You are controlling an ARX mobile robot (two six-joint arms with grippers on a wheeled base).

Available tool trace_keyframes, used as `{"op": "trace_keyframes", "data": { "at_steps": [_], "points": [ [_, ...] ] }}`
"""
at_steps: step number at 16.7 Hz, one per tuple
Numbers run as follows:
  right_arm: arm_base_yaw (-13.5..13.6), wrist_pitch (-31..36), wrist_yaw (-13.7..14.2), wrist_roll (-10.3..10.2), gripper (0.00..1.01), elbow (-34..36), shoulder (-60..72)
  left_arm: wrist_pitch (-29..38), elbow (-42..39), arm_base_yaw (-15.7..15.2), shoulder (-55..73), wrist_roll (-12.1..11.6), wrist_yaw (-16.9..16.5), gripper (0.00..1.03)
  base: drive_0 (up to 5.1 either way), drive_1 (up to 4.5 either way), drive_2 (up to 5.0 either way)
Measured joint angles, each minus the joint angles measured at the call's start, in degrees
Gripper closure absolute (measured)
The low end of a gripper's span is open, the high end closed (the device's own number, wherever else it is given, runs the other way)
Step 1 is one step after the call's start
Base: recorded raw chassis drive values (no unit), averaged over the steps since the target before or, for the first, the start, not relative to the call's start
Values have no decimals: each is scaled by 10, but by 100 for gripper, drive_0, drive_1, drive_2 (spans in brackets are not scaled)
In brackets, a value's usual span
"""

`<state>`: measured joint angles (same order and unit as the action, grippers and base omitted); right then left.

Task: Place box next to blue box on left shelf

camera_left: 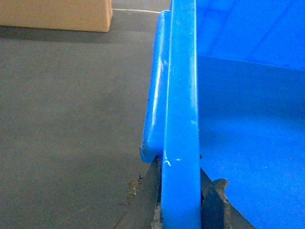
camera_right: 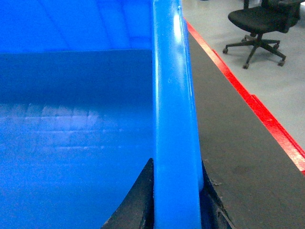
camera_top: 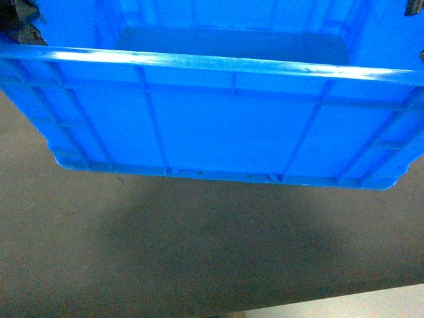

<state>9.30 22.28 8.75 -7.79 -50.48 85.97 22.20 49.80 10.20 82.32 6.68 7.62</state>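
The box (camera_top: 218,126), a large bright blue ribbed crate, fills the upper head view and hangs above the grey carpeted floor, casting a shadow below it. My left gripper (camera_left: 180,191) is shut on the box's left rim (camera_left: 181,95), one dark finger on each side of the wall. My right gripper (camera_right: 176,191) is shut on the box's right rim (camera_right: 172,95) in the same way. Inside, the box is empty. A bit of the left gripper (camera_top: 20,23) shows at the top left corner. The left shelf and the other blue box are out of view.
A cardboard box (camera_left: 57,14) stands on the floor to the far left. A red floor strip (camera_right: 252,105) runs along the right, with a black office chair (camera_right: 259,26) on the pale floor beyond it. A pale floor edge (camera_top: 344,306) shows at bottom right.
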Motion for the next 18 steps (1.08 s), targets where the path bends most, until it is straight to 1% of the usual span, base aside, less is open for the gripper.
{"op": "trace_keyframes", "data": {
  "at_steps": [3,18],
  "points": [
    [0,-2,0,0,81,0,0,0,0,0,0,0,0,94,0,0,0],
    [0,0,0,2,81,0,0,0,0,0,0,0,0,94,-168,-168,-168]
  ]
}}
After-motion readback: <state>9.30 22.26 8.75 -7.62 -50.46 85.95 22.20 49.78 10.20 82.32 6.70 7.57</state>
